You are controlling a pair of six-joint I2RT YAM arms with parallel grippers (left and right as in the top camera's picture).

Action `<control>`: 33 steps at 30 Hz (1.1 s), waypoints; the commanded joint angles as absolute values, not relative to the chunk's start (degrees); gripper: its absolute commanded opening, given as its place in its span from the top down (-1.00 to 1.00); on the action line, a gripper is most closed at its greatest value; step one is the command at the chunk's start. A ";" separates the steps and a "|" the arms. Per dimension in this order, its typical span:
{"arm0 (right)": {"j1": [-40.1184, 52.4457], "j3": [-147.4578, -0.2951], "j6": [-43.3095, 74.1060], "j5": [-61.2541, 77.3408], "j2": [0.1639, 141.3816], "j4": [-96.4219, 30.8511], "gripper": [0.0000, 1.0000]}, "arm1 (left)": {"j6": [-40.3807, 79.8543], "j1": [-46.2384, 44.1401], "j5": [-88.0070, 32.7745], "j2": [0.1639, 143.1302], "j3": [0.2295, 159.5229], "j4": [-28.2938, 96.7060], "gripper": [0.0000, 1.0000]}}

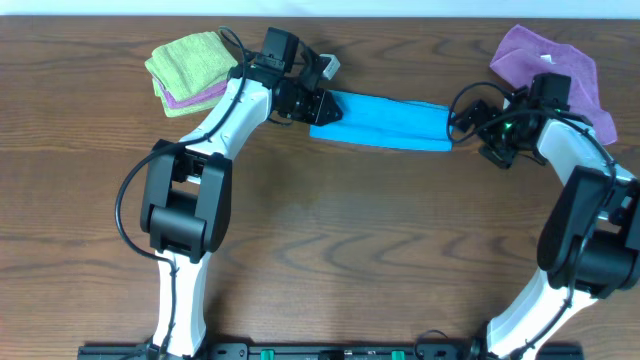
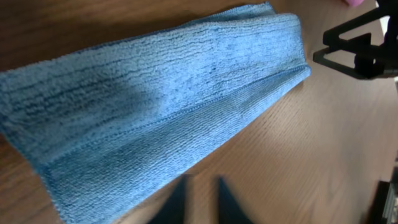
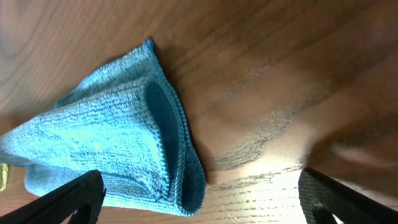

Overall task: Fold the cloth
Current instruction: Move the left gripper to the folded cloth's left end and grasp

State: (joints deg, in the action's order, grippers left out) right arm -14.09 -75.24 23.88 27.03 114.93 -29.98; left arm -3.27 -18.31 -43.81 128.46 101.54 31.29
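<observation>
The sky-blue cloth [image 1: 380, 120] lies on the table folded into a long strip, at the back between the two arms. My left gripper [image 1: 318, 106] is at its left end. In the left wrist view the cloth [image 2: 155, 106] runs across the frame, and the fingers [image 2: 200, 200] sit beside its near edge with a narrow gap, holding nothing. My right gripper [image 1: 478, 126] is at the cloth's right end. In the right wrist view its jaws [image 3: 199, 199] are wide open, with the folded end of the cloth [image 3: 118, 149] lying between them, nearer the left finger.
A lime-green folded cloth [image 1: 188, 60] lies on a purple one at the back left. Another purple cloth [image 1: 545, 55] lies at the back right, just behind the right arm. The right arm's gripper shows in the left wrist view [image 2: 360, 50].
</observation>
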 commanded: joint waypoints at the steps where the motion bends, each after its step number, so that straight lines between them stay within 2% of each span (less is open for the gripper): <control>1: -14.17 -76.18 23.03 27.68 114.69 -30.55 -0.97 | -4.23 -17.69 -43.07 126.43 101.80 31.38 0.88; 7: -14.17 -76.18 23.03 27.68 114.69 -31.33 -0.94 | 2.15 -17.26 -43.09 126.43 101.80 31.59 0.88; 10: -14.17 -76.18 22.24 27.90 114.69 -31.70 -0.92 | 1.48 -17.28 -42.70 126.43 101.80 29.67 0.89; 18: -14.17 -76.18 21.98 28.14 114.69 -31.94 -0.90 | -4.23 -21.56 -24.05 126.43 101.80 28.49 0.89; 28: -14.11 -76.18 21.45 29.45 114.69 -32.38 -0.88 | -9.28 -22.37 -8.16 126.43 102.24 24.67 0.89; 33: -13.50 -76.18 19.97 31.59 114.69 -32.42 -0.84 | -10.74 -22.63 -7.11 126.45 102.24 22.11 0.89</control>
State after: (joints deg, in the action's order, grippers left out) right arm -14.04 -75.24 21.67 29.36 114.93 -32.27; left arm -8.88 -22.31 -10.04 128.46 101.56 22.87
